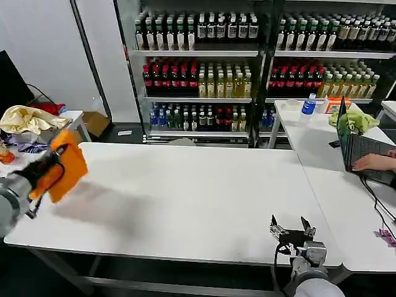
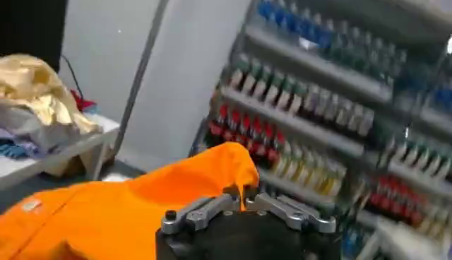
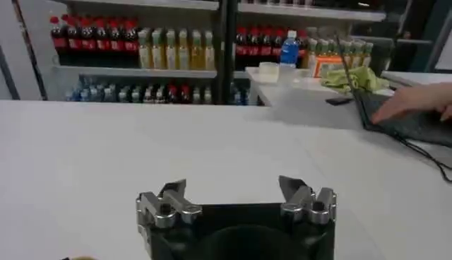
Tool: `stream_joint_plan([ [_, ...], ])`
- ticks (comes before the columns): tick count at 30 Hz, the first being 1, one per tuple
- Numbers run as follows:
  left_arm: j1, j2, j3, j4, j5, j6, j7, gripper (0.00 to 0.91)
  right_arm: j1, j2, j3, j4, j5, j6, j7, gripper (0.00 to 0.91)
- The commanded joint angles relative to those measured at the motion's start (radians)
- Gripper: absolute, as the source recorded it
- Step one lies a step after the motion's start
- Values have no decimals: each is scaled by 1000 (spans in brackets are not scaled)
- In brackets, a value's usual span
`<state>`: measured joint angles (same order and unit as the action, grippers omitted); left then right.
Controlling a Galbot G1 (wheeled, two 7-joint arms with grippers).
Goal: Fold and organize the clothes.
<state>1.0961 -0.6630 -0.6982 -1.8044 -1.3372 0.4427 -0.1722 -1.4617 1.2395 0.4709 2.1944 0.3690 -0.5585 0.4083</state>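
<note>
Orange T-shirt (image 1: 67, 164) bunched and lifted off the white table's (image 1: 185, 198) left edge, clamped in left gripper (image 2: 244, 201), right gripper (image 1: 292, 232) parked near front edge, fingers apart; carrying step, probably spreading flat next.

The left gripper (image 1: 54, 162) is raised above the left end of the white table (image 1: 185, 198), its fingers clamped together on the orange T-shirt (image 1: 69, 166), with the arm reaching in from beyond that end. The right gripper (image 1: 292, 228) waits low at the table's near edge, toward its right end, wrist level and fingers spread apart with nothing between them.
</note>
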Motion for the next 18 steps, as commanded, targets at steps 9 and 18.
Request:
stream_joint_plan([
  [9,105,-290,439,-241,637,-86,-49,10,-16,-13,26,-18,-7,9,-4,907],
  [18,83,-382,542,-252,597,-45,-139,10,-32,-1,33,-20,-14,12,-5,907],
])
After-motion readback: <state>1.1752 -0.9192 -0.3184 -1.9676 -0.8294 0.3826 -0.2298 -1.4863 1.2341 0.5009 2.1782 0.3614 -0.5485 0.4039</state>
